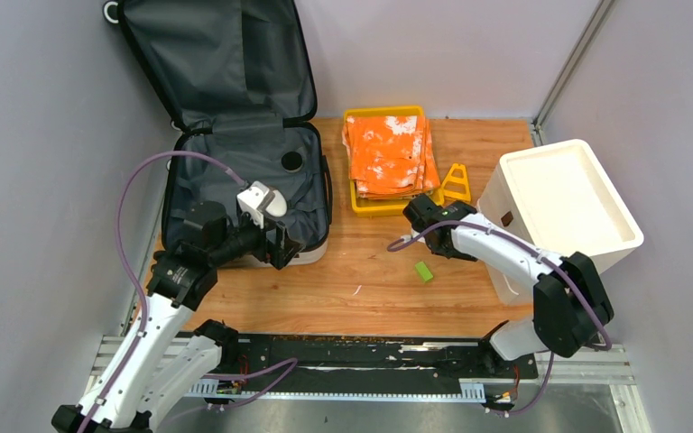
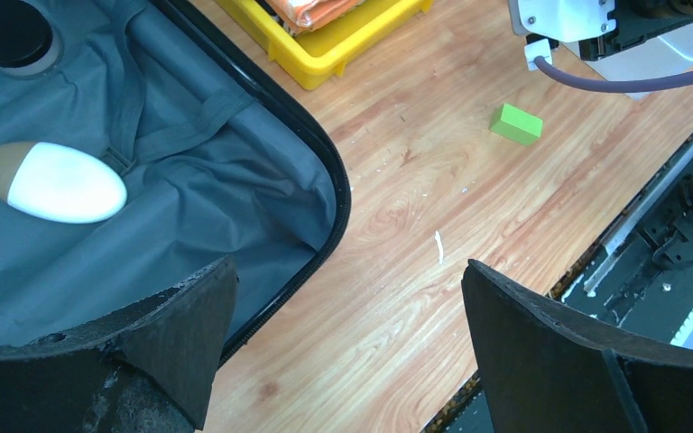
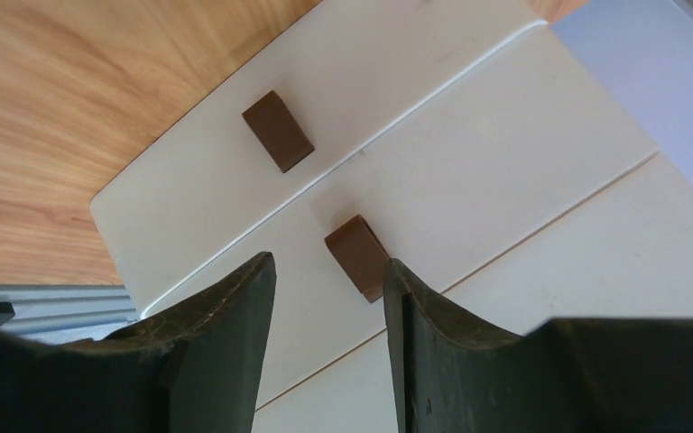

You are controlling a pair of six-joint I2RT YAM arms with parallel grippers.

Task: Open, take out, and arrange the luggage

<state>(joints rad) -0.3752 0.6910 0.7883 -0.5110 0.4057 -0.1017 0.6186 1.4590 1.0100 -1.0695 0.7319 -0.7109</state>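
Top view, luggage: the luggage (image 1: 235, 171) lies open beneath and beyond the left fingers (image 1: 281, 245), with its lid against the wall.
Top view, hidden: the left arm covers what lies under it, and we cannot make out the right fingers here.
Left wrist, fingers: the left fingers (image 2: 171, 334) are wide apart and empty, straddling the luggage rim. A white egg-shaped item (image 2: 54, 183) lies ahead to their left.
Left wrist, risk: we judge that a descent here would catch the rim or the loose lining and shift the case.
Right wrist, fingers: the right fingers (image 3: 226, 334) are partly apart and clamp nothing. A brown block (image 3: 356, 257) on the white box (image 3: 505, 162) sits just beyond them.
Right wrist, risk: closing could snag that block and tug the box.
Right wrist, cut off: we see no luggage here.
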